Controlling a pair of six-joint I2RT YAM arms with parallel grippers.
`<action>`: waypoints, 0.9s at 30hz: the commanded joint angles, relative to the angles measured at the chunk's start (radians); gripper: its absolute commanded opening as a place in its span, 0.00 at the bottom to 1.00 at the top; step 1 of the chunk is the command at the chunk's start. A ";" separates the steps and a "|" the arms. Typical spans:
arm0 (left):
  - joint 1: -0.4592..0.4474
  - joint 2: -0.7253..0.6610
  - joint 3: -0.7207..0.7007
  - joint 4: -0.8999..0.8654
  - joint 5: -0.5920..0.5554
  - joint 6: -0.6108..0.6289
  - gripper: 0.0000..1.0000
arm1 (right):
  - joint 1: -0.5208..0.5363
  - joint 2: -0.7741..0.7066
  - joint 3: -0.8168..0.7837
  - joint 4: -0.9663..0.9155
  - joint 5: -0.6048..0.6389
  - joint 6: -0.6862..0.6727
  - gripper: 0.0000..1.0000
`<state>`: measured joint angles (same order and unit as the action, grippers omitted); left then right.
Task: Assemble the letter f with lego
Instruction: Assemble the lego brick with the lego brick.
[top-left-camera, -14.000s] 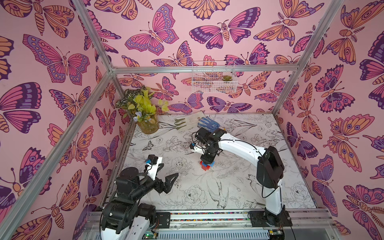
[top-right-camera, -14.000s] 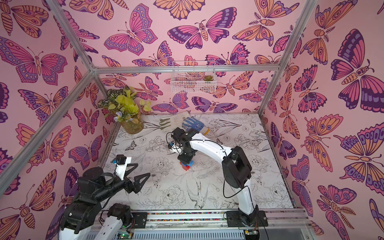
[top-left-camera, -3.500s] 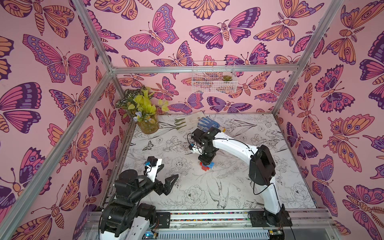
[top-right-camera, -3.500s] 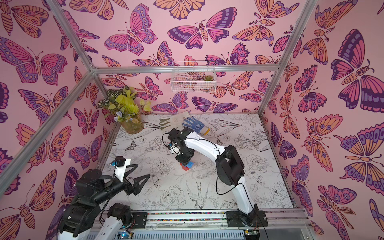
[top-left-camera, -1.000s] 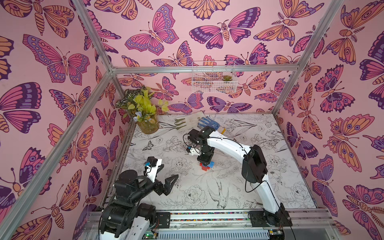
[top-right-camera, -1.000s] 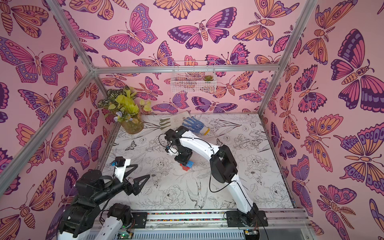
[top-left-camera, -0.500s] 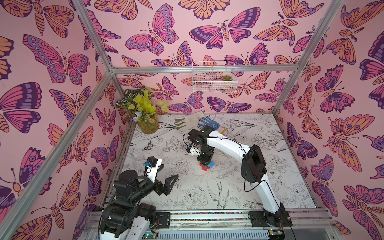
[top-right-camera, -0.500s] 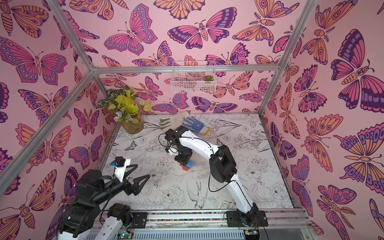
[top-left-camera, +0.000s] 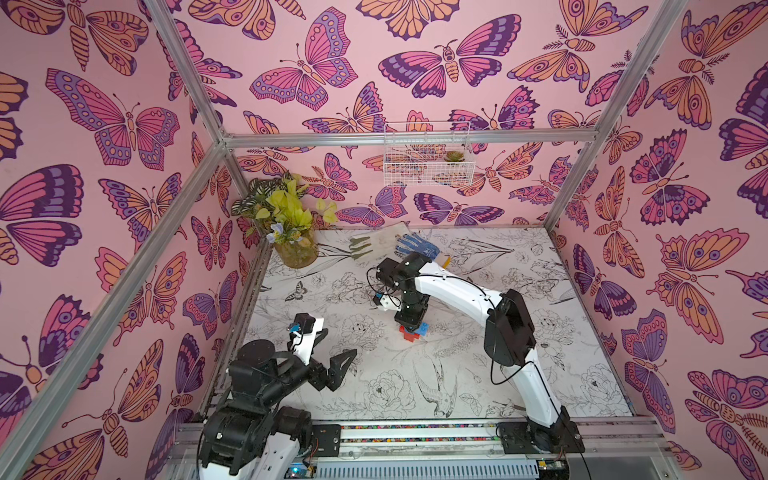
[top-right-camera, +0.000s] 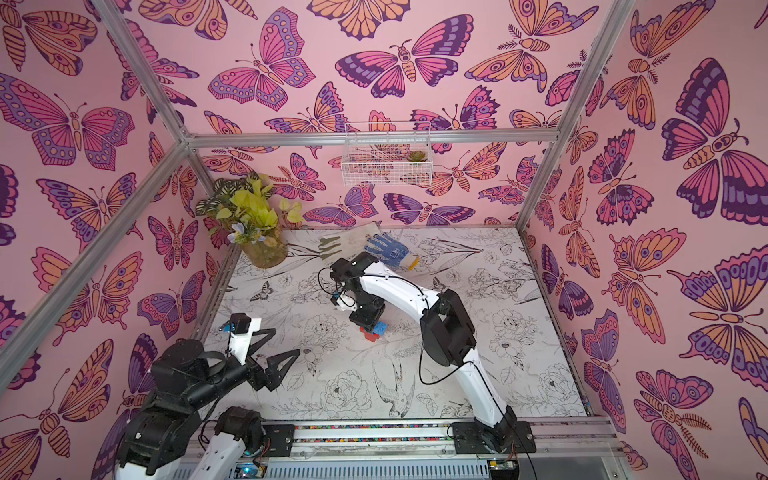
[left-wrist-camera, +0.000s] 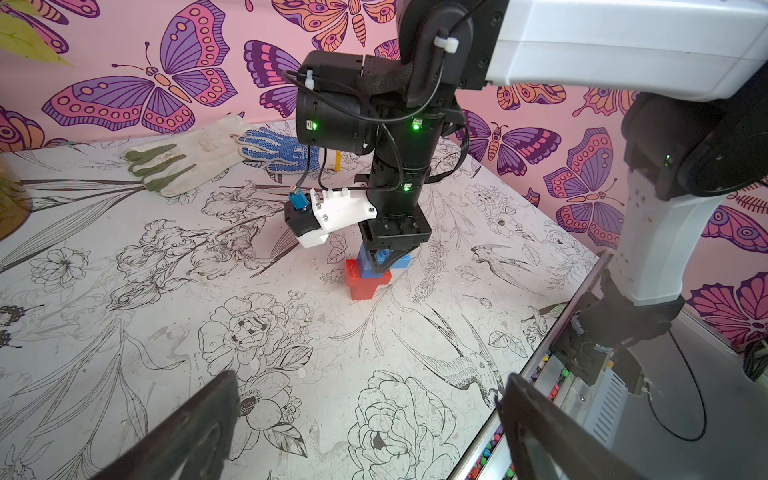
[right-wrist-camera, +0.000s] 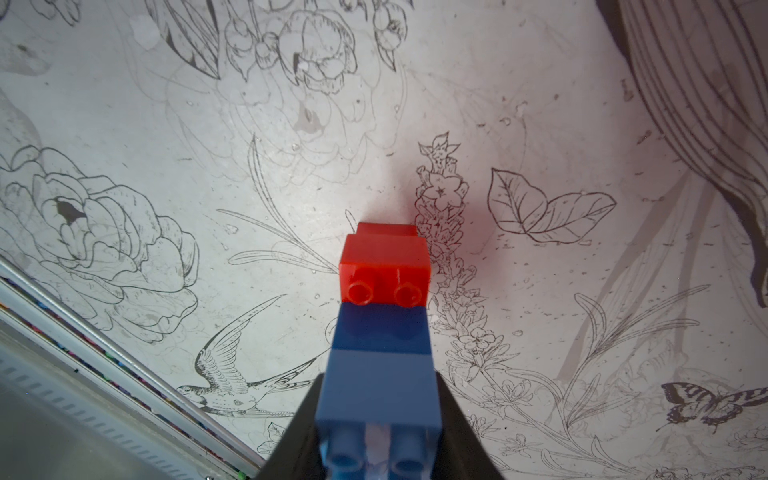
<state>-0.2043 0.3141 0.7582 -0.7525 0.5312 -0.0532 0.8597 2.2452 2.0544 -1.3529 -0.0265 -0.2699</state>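
1. One white tabletop (top-left-camera: 582, 365) with black drawings of flowers and birds sits inside pink walls (top-left-camera: 104, 208) full of butterflies. Shiny metal bars (top-left-camera: 399, 139) run along the edges of the room.
2. A plant (top-left-camera: 286, 212) in a pot stands in the back left corner. A white glove (top-left-camera: 374, 245) and a blue glove (top-left-camera: 417, 246) lie side by side near the back wall. A wire basket (top-left-camera: 428, 164) hangs on that wall.
3. The lego (left-wrist-camera: 368, 278) stands near the middle of the tabletop, with red bricks at the bottom and blue ones on top.
4. The right tool (left-wrist-camera: 384, 259) points straight down and is pinched tight on the top blue brick (right-wrist-camera: 380, 374). In its wrist view a red brick (right-wrist-camera: 384, 266) sits just below the blue one.
5. The left tool (top-left-camera: 338, 345) hangs high near the front left, well apart from the lego. Its jaws are spread wide with nothing in them.
6. In both top views the right arm (top-left-camera: 453, 291) hides most of the lego. Only a bit of red and blue peeks out under it.
7. Compared with the oldest picture, the lego is in the same spot and the right tool is still on it. The arm's black elbow (top-left-camera: 509, 328) has swung in toward the middle. The left arm (top-left-camera: 266, 378) has hardly moved.
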 joint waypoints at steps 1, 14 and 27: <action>-0.009 -0.004 -0.012 0.015 0.002 0.000 0.99 | 0.001 0.056 -0.064 0.055 -0.037 -0.010 0.11; -0.009 -0.007 -0.013 0.014 0.000 -0.002 0.99 | -0.001 -0.004 -0.077 0.066 -0.025 -0.002 0.15; -0.009 -0.006 -0.013 0.013 0.000 -0.001 0.99 | -0.001 -0.042 -0.093 0.096 -0.030 0.005 0.20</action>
<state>-0.2043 0.3141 0.7582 -0.7525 0.5308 -0.0536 0.8597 2.2002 1.9900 -1.2938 -0.0238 -0.2684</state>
